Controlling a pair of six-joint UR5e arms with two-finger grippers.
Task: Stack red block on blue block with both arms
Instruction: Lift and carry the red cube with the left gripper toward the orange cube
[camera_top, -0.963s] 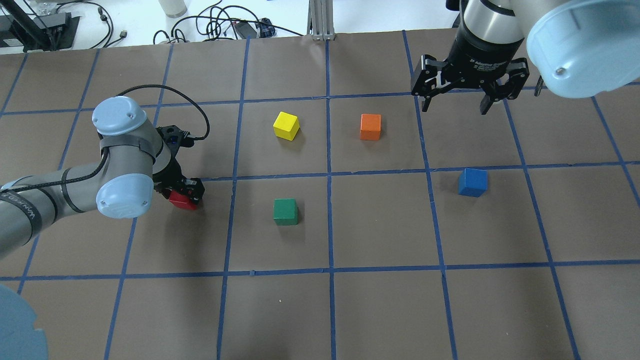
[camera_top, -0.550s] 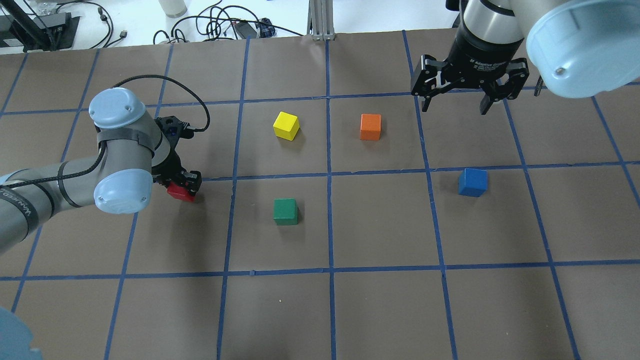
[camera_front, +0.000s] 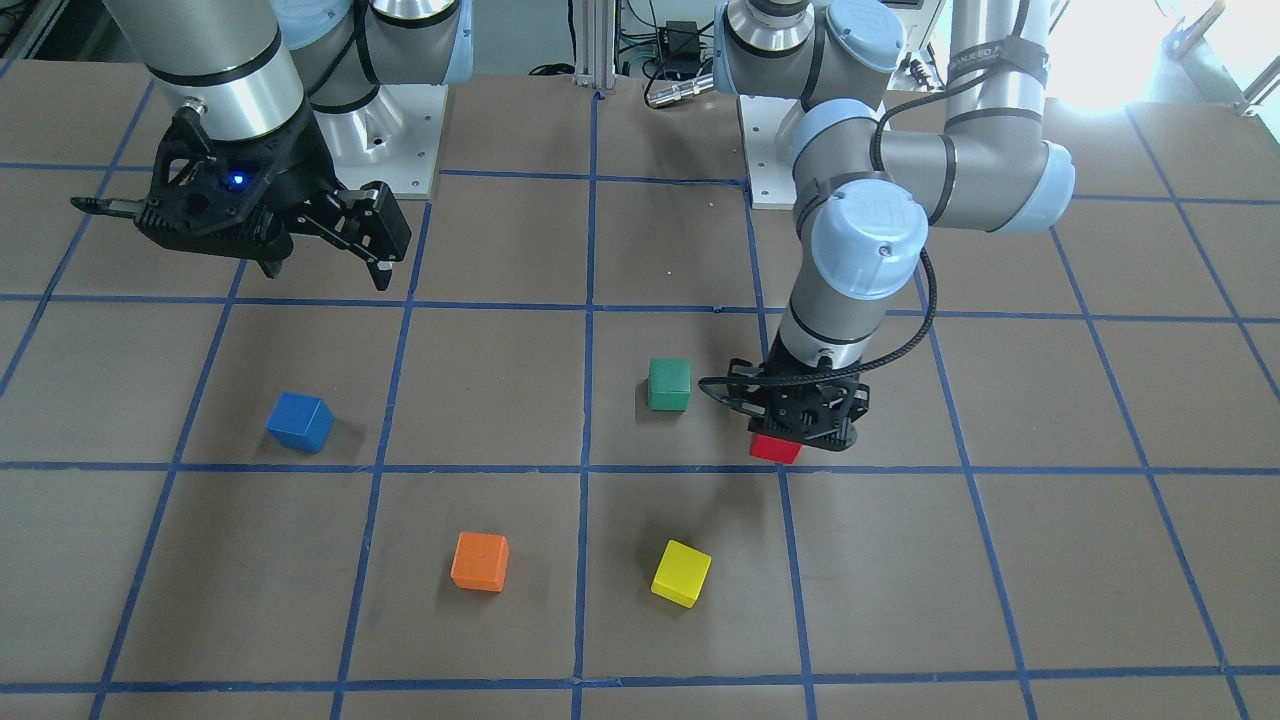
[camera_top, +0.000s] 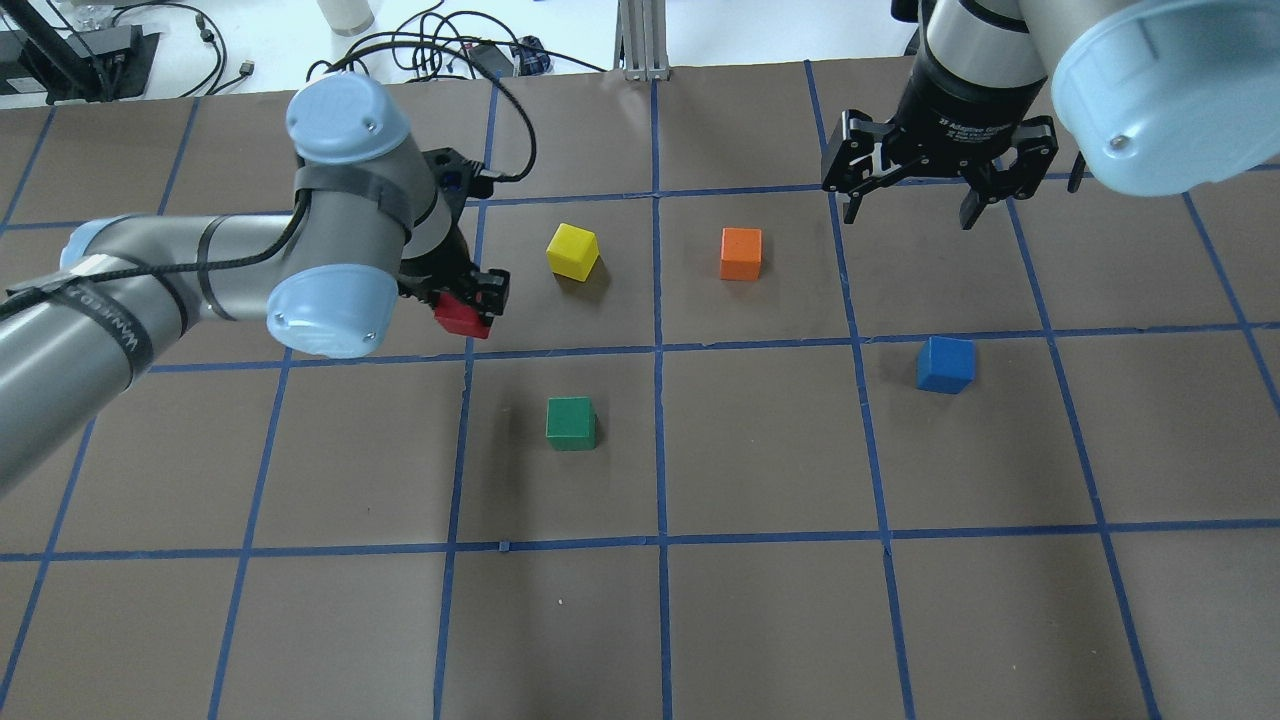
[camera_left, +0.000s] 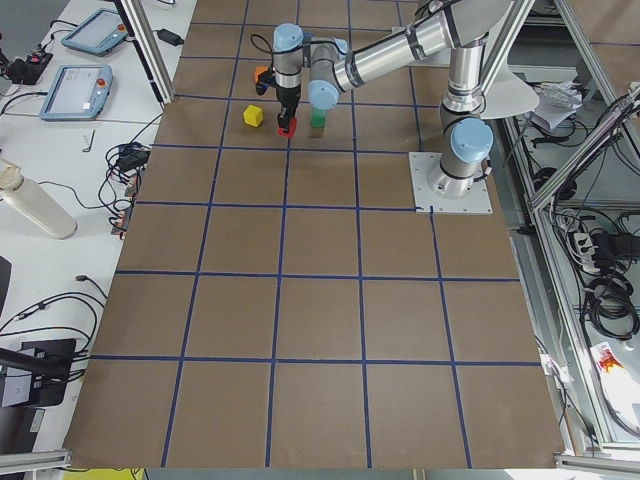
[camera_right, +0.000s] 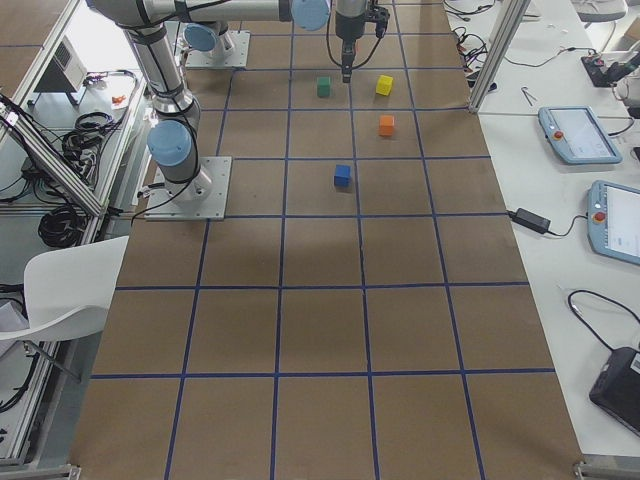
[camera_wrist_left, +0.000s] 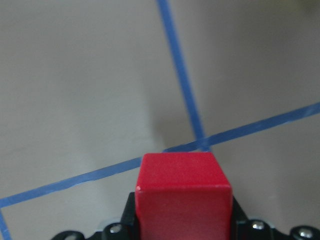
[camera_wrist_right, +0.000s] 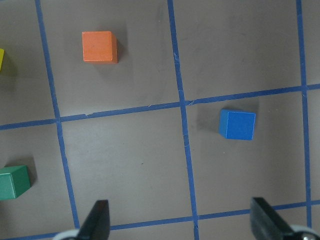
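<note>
My left gripper is shut on the red block and holds it above the table, left of the yellow cube. The red block also shows in the front view and fills the bottom of the left wrist view between the jaws. The blue block sits on the table at the right, also seen in the front view and the right wrist view. My right gripper is open and empty, hovering high beyond the blue block.
A yellow cube, an orange cube and a green cube sit on the brown table with its blue tape grid. They lie between the red block and the blue block. Cables lie beyond the far edge.
My left arm has lifted the red block and carried it away from the robot and to the right, up beside the yellow cube. The right arm has not moved.
</note>
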